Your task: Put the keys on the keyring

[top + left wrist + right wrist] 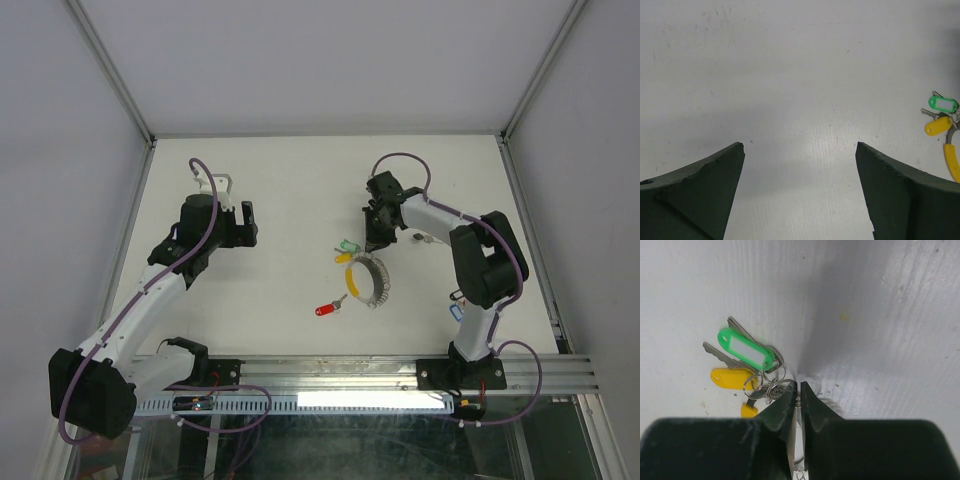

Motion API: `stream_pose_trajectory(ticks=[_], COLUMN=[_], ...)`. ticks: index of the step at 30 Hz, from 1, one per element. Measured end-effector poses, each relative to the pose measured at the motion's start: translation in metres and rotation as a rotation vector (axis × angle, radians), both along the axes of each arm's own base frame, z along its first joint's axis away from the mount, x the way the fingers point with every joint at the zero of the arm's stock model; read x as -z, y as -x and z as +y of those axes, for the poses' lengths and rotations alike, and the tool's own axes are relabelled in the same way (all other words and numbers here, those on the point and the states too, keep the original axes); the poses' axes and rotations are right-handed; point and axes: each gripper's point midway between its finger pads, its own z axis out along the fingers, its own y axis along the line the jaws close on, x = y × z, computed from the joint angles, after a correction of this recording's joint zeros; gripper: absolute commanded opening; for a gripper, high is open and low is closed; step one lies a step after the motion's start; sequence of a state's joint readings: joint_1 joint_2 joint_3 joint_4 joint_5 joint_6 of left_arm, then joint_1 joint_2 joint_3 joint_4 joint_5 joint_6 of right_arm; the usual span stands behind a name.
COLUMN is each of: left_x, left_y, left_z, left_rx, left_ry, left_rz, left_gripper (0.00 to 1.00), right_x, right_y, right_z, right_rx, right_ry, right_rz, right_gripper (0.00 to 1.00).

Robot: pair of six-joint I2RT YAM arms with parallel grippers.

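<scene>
— How is your light?
— Bright and even. My white worktop (300,180) shows a faint sheen, and a light strip (370,399) glows under the near rail (400,372).
— Shadows? Focus?
— A soft grey shadow (840,305) fans out ahead of my right jaws. They are dark and blurred, the worktop beyond sharp.

Table (890,315) under the right claw (798,390): white, matt, faintly ribbed, a bit scuffed. The claw's fingers (780,410) are seen as dark, matt stuff, roughly cut at the edges. Same look on the left claw (800,145). Just left of the right tips, a glossy plastic green tag (745,349) with a white paper-looking insert, a glossy yellow tag (732,377), dull silver metal keys (715,352) and shiny wire split rings (752,384) can be made out. The keyring (381,283), pinched between the tips, is a dark grey hoop, partly sleeved in yellow and strung with wire loops.
</scene>
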State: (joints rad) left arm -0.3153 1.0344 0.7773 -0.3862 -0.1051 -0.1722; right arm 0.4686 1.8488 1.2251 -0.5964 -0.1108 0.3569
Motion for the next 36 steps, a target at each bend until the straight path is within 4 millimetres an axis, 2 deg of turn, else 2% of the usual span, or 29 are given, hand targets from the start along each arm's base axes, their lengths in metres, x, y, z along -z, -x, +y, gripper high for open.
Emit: stream_pose_trajectory(ticks=[10,22,26,32,36], left_x=[0.0,0.0,0.0,0.0,0.0], left_y=[0.0,0.0,0.0,0.0,0.0], left_z=[0.0,0.0,0.0,0.0,0.0], left_rx=[0.0,0.0,0.0,0.0,0.0], left_ry=[-0.001,0.0,0.0,0.0,0.0], left_rz=[0.0,0.0,0.0,0.0,0.0], left_gripper=[0.92,0.91,0.91,0.91,0.91], right_x=[-0.007,-0.01,-0.017,-0.048,-0.059], right_y=[0.008,0.031,0.03,0.02,0.018], right_z=[0.004,-0.004,-0.005,-0.007,-0.005], right_rx=[-0.037,-0.05,-0.048,-0.052,-0.111], right_ry=[-0.038,-0.039,-0.043,-0.051,-0.015], right_rz=[0.018,0.047,0.026,-0.092,-0.177], right_gripper=[0.06,0.09,0.18,0.32,0.4])
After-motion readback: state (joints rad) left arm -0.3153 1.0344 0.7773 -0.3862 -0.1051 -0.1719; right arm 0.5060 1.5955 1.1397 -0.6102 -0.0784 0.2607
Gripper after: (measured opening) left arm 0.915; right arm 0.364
